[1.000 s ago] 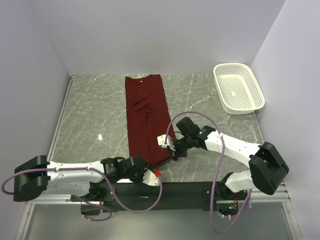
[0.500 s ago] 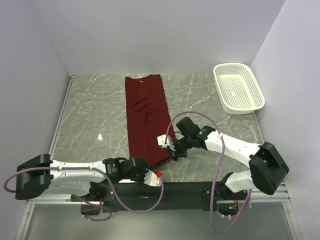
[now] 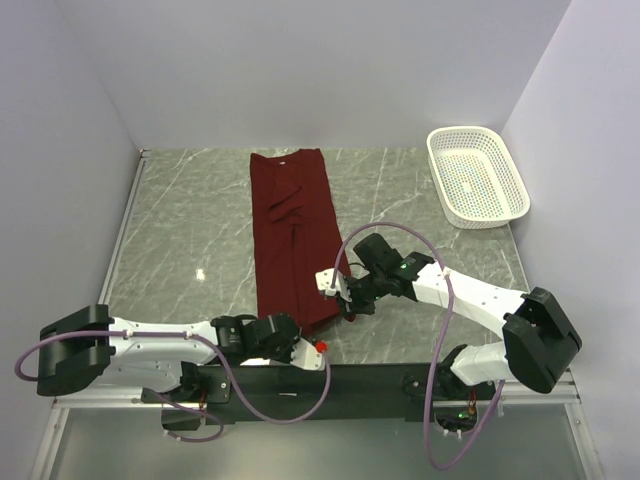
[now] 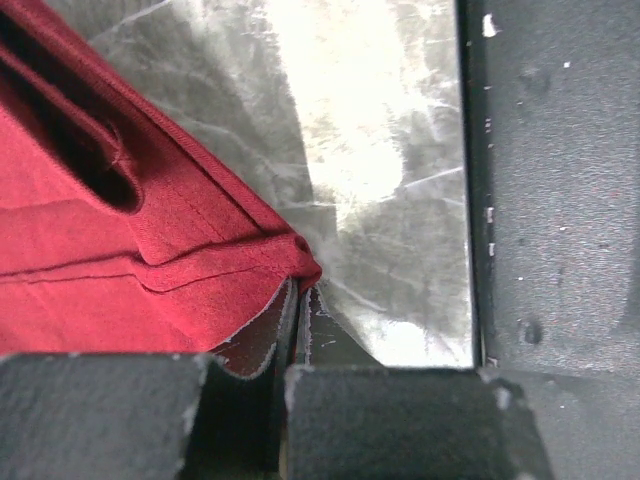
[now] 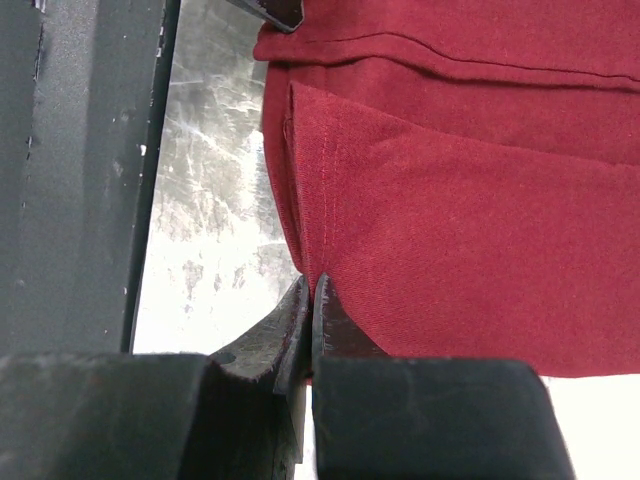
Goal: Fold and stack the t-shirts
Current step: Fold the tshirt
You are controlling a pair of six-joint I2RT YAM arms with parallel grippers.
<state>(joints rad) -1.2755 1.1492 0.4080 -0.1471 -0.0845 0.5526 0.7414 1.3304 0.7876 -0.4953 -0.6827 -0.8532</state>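
A folded dark red cotton t-shirt [image 3: 292, 235] lies mid-way across the grey marble table [image 3: 190, 230], running near to far. A white perforated plastic basket [image 3: 447, 195] sits far right, well apart.

The t-shirt [image 3: 292, 240] is plain maroon seen from above and a brighter red at my wrists, its stitching the same red. The table [image 3: 190, 230] is grey-green marble with thin white veins, and a black strip [image 3: 370, 378] edges its near side. The basket [image 3: 477, 175] is white, dotted with small holes. My left arm [image 3: 150, 345] and right arm [image 3: 470, 295] are white with black joints, trailing purple cables [image 3: 436, 370]. My left fingers [image 4: 390, 420] and right fingers [image 5: 420, 415] are matt dark grey. A small red part [image 3: 321, 346] marks the left arm's tip.
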